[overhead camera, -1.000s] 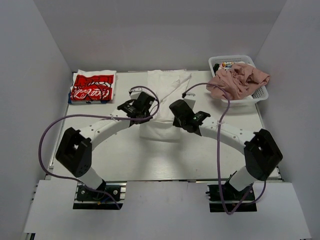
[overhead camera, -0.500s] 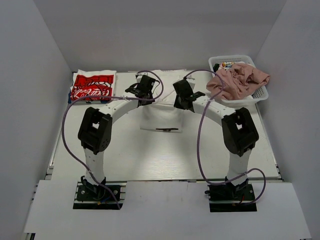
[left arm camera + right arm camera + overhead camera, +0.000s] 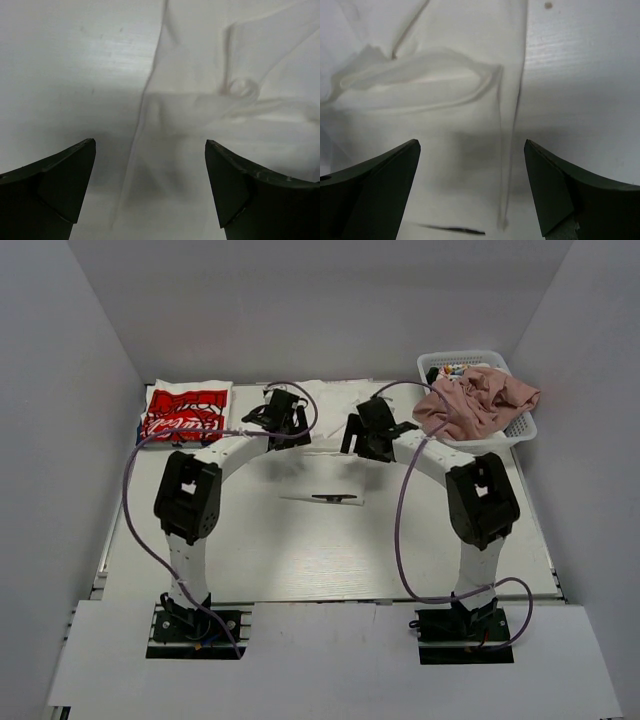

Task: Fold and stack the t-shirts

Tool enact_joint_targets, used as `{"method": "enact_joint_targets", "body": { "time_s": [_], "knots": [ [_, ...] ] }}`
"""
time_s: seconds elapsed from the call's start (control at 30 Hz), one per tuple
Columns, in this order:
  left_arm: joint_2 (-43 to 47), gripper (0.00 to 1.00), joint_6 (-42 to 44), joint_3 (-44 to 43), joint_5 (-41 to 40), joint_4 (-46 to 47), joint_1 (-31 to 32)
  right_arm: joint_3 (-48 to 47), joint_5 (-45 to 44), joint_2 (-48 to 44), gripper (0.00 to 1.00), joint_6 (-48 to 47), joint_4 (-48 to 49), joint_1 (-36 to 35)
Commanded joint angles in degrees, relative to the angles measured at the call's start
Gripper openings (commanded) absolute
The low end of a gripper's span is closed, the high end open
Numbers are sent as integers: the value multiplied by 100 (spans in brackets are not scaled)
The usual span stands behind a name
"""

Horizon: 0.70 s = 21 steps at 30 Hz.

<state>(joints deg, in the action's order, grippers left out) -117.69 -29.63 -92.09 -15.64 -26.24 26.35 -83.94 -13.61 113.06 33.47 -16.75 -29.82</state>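
Now | I'm hovering left hand (image 3: 150, 187) and right hand (image 3: 470, 187), both spread, over white shirt's (image 3: 322, 468) middle | risking: pinching only one loose layer, dragging the fold crooked.

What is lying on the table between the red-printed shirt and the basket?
The top view shows the white shirt there, with the left end effector and right end effector over its middle part.

Top camera looks down from high behind the near edge over the whole table (image 3: 250, 540); each wrist camera faces down, close above the white t-shirt (image 3: 240, 60); all three share it.
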Motion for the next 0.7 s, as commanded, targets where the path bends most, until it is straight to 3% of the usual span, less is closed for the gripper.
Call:
{"method": "enact_joint_targets", "body": {
  "time_s": [0.0,0.13,0.33,0.5,0.67],
  "knots": [
    [1150,100,-227,875,60,-48,2,728,332,-828,90,-200,424,-67],
    [2073,100,-727,2297,122,-206,2,968,1245,-1040,90,-929,928,-207],
    [3488,100,-1308,3854,236,-478,2,520,2318,-243,90,-983,1403,-489],
    [4139,100,-1370,4638,500,-531,55,-682,2310,813,90,-790,1526,-516],
    [4421,100,-1485,4753,500,-584,107,-2344,1467,2068,90,-527,1517,-341]
  ]
}}
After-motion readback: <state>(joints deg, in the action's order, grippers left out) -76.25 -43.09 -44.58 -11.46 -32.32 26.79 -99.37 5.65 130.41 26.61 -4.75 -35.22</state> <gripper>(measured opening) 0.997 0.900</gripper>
